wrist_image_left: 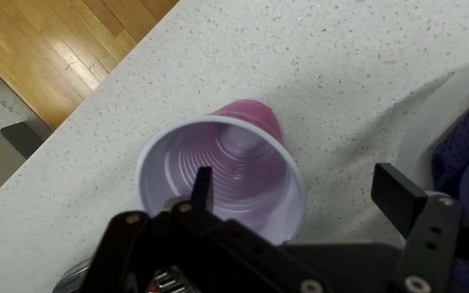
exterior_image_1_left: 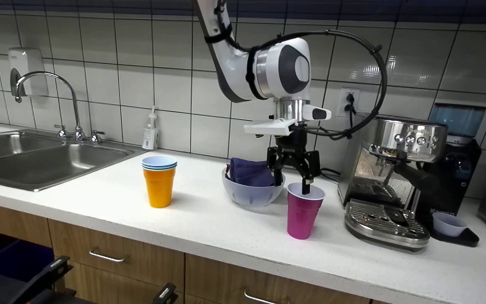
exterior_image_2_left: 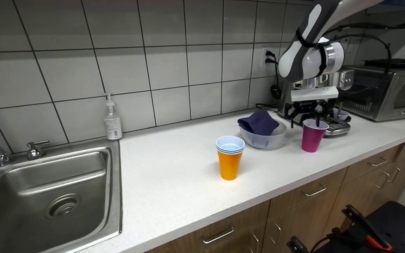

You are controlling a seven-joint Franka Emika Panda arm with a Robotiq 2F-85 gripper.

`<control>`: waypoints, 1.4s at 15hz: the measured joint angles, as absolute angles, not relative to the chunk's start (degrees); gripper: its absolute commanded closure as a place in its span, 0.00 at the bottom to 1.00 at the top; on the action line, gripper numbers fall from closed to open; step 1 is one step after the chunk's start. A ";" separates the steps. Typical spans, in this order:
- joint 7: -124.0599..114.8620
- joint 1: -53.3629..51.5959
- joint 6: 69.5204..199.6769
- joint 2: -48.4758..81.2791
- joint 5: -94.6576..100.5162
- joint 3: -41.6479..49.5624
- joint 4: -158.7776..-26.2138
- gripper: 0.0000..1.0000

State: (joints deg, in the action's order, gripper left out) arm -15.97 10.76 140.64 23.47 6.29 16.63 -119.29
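My gripper (exterior_image_1_left: 292,185) points down and is open, with its fingers wide apart. A pink cup (exterior_image_1_left: 301,217) with a pale inside stands upright on the white counter (exterior_image_1_left: 209,219). One finger reaches into the cup's mouth; the other is outside, between the cup and a translucent bowl (exterior_image_1_left: 251,196). The bowl holds a dark purple cloth (exterior_image_1_left: 251,172). In the wrist view the gripper (wrist_image_left: 293,175) straddles the near rim of the cup (wrist_image_left: 255,112). I cannot tell whether the inner finger touches the cup wall. The cup (exterior_image_2_left: 311,138) and gripper (exterior_image_2_left: 304,123) also show in an exterior view.
A stack of cups, the outer one orange, stands left of the bowl. A coffee machine (exterior_image_1_left: 386,219) is close on the right, with a grinder (exterior_image_1_left: 456,169) and a small pale cup (exterior_image_1_left: 449,224). A sink (exterior_image_1_left: 57,162) and soap bottle (exterior_image_1_left: 150,133) are at the left. A microwave (exterior_image_2_left: 392,93) is farther right.
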 measured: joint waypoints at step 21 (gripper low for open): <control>-15.96 9.85 143.41 22.07 1.06 17.00 -117.76 0.99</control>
